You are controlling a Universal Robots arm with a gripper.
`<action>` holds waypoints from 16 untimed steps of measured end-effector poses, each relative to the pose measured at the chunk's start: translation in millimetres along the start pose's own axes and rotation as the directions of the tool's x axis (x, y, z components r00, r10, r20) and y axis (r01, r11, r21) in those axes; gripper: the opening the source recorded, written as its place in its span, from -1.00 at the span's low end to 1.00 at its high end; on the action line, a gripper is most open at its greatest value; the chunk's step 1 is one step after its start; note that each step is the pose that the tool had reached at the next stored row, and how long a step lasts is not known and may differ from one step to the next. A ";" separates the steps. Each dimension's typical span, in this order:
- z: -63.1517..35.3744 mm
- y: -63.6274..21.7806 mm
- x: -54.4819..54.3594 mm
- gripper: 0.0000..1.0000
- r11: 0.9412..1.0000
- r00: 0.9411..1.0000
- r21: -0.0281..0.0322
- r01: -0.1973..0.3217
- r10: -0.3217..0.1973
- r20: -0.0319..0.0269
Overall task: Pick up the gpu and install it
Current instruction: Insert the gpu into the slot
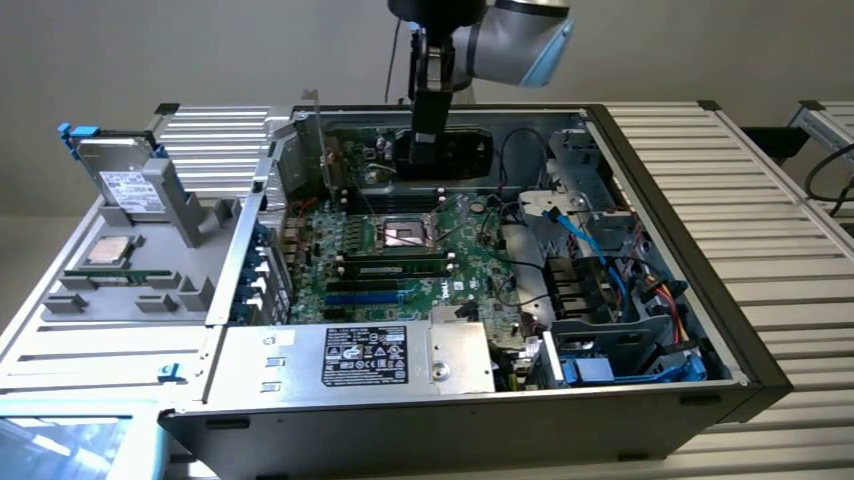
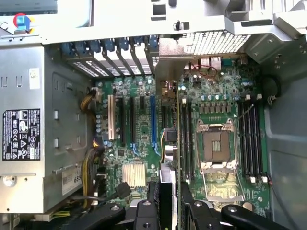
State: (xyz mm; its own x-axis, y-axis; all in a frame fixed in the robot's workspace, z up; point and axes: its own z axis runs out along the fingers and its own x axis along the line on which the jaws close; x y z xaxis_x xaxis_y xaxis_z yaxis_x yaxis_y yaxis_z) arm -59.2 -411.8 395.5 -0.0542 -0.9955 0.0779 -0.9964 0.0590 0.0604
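Wrist view, one pincer (image 2: 168, 197), one gpu (image 2: 168, 143) gripped

A robotics lab bench — an opened computer case (image 1: 441, 440) on a slatted aluminium table (image 1: 781, 200), robot arm (image 1: 521, 40) overhead.

Exterior high oblique, wrist overhead; motherboard (image 1: 350, 228) shared.

The gpu (image 1: 387, 150) is standing on its long edge, a green card with the black cooler block facing near and the silver bracket at the exterior view's left. It's pinched in the gripper (image 2: 169, 191) at the far end of the case (image 1: 747, 330).
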 end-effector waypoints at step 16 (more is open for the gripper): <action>22.7 18.2 -1.7 -0.44 1.000 1.000 -0.003 0.020 -0.020 -0.013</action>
State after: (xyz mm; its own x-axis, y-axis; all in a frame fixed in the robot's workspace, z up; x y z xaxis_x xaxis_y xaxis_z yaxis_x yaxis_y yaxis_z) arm -78.7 -410.7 373.8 -0.0330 -0.9954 0.0899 -0.9971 0.0390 0.0654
